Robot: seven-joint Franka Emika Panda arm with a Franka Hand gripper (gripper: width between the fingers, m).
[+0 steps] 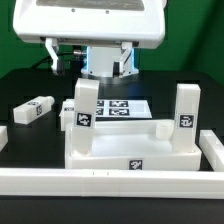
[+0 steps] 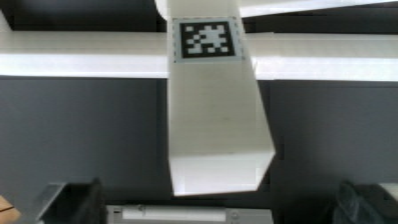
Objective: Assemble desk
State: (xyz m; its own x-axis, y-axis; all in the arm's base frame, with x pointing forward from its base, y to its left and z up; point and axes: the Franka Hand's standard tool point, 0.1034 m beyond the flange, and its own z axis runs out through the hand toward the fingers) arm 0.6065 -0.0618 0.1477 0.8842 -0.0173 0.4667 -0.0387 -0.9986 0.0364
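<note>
The white desk top [image 1: 130, 150] lies at the front against the rail, with two square legs standing upright in its corner sockets: one on the exterior view's left [image 1: 85, 108], one on the right [image 1: 187, 115]. A third leg [image 1: 35, 110] lies loose on the table at the left. My gripper [image 1: 95, 62] hangs above and behind the left standing leg. In the wrist view that tagged leg [image 2: 217, 110] rises from the desk top [image 2: 80, 62] toward my gripper [image 2: 214, 203]. The dark fingers [image 2: 64, 203] stand wide apart on either side and touch nothing.
The marker board [image 1: 118, 107] lies flat behind the desk top. A long white rail [image 1: 100, 182] edges the table's front and turns up the right side [image 1: 214, 150]. A white piece [image 1: 3, 138] shows at the left edge.
</note>
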